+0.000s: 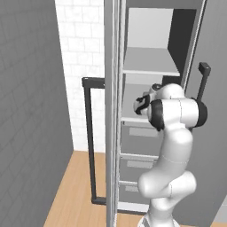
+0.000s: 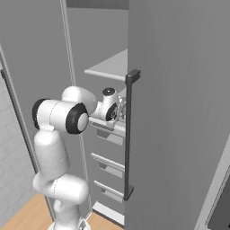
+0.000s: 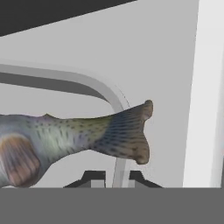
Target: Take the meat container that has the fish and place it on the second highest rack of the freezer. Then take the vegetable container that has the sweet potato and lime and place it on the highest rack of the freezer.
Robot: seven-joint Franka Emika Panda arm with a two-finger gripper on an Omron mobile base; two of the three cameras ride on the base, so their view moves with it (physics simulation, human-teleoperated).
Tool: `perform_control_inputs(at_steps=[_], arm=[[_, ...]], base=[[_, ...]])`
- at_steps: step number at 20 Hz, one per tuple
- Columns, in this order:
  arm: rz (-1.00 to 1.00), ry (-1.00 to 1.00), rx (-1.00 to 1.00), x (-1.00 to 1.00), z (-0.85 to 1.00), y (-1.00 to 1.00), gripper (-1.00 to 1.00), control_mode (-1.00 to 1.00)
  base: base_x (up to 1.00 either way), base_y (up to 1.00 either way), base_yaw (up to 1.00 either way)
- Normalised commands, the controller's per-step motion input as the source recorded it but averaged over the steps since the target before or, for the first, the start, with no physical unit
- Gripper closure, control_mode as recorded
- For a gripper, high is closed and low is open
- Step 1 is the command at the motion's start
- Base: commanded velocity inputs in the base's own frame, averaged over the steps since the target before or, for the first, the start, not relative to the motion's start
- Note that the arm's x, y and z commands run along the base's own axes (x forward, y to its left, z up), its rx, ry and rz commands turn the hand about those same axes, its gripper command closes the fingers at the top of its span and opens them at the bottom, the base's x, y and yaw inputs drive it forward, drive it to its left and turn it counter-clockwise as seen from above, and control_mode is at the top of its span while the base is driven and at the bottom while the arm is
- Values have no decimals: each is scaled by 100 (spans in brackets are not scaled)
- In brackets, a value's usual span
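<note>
The fish (image 3: 65,135), pale grey-green with dark speckles, lies in the pale meat container, whose raised rounded rim (image 3: 87,82) curves behind it. My gripper (image 3: 114,177) is shut on the near rim, one tip on each side of it. In the right base view the gripper (image 2: 120,110) reaches into the open freezer (image 1: 177,40) at the level of the lower flat shelf (image 1: 132,99). The highest rack (image 1: 148,62) lies above my hand. My arm hides the container in both base views.
The freezer's left door stands open with a long black bar handle (image 1: 90,137). The right door (image 2: 179,112) with its black handle (image 2: 130,134) is close beside my wrist. Grey drawers (image 1: 138,146) sit under the shelves. A white brick wall (image 1: 82,53) lies beyond.
</note>
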Motion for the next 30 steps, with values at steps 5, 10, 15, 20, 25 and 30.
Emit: perform_control_inputs(at_steps=[5, 10, 15, 20, 25, 30], arm=[[0, 0, 0, 39, -17, 0, 100, -100], [0, 0, 0, 25, -40, 0, 100, -100], [0, 0, 0, 14, -15, 0, 100, -100], [0, 1, 0, 0, 0, 0, -100, -100], [0, -10, 0, -21, 7, -3, -100, -100], [1, -15, -1, -79, 27, -4, -100, -100]], base=[[0, 0, 0], [0, 0, 0], [0, 0, 0], [0, 0, 0], [0, 0, 0], [0, 0, 0]])
